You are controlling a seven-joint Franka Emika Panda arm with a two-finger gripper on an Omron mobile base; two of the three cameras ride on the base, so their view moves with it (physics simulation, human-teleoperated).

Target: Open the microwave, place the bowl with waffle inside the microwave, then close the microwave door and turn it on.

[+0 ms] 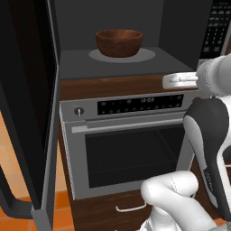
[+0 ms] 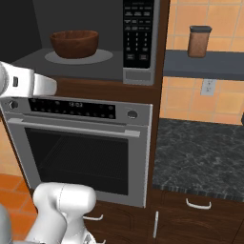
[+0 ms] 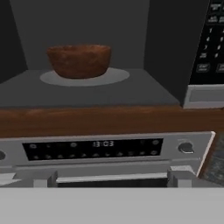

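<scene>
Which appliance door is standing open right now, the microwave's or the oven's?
The microwave door, swung out left, exposing the bowl inside. The oven door below sits shut.

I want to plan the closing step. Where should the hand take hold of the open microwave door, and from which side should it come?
Grip or push the microwave door at its thick black curved handle, seen at the door's lower free edge in the left base view. The door stands swung out to the left of the cavity, so come from its outer left side and sweep right, probably. The hand is open.
</scene>
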